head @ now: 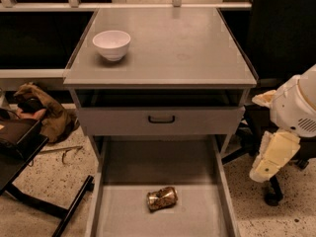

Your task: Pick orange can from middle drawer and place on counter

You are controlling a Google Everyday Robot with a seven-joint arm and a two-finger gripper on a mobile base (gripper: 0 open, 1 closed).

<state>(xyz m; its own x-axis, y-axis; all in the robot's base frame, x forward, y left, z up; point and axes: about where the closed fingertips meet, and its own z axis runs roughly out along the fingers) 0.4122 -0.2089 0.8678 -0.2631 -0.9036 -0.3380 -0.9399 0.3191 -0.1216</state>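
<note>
One orange can (pixel 162 198), lying sideways; my gripper (pixel 269 158) is up-right of it, jaw state unknown. Move left over the can, then lower, pinch across its body.

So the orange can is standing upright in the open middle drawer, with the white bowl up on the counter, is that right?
Not quite: the camera view shows the orange can lying on its side in the open middle drawer, not upright. The white bowl is indeed on the counter. The gripper hangs outside the drawer, at the picture's right.
</note>
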